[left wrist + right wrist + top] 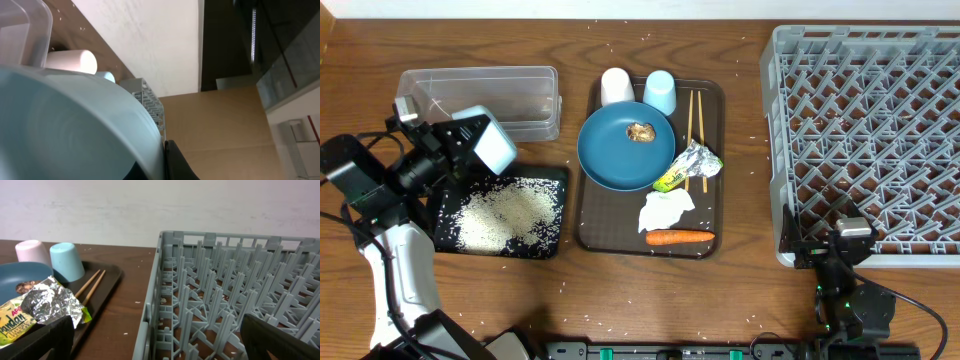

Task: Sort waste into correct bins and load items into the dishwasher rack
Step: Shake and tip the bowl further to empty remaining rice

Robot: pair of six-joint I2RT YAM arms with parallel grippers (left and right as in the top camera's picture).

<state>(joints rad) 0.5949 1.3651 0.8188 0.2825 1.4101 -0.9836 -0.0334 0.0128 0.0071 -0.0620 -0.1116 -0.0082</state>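
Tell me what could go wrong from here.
1. The left gripper holds the bowl tilted; it might slip and drop onto the rice.
2. The bowl hangs near the corner of the black tray, so anything tipped out may land on the table.
3. The clear tub is close by; a swing toward the rack could knock it.

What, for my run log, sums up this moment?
left gripper: shut on tilted light blue bowl; white rice: in shallow black tray; right gripper: open
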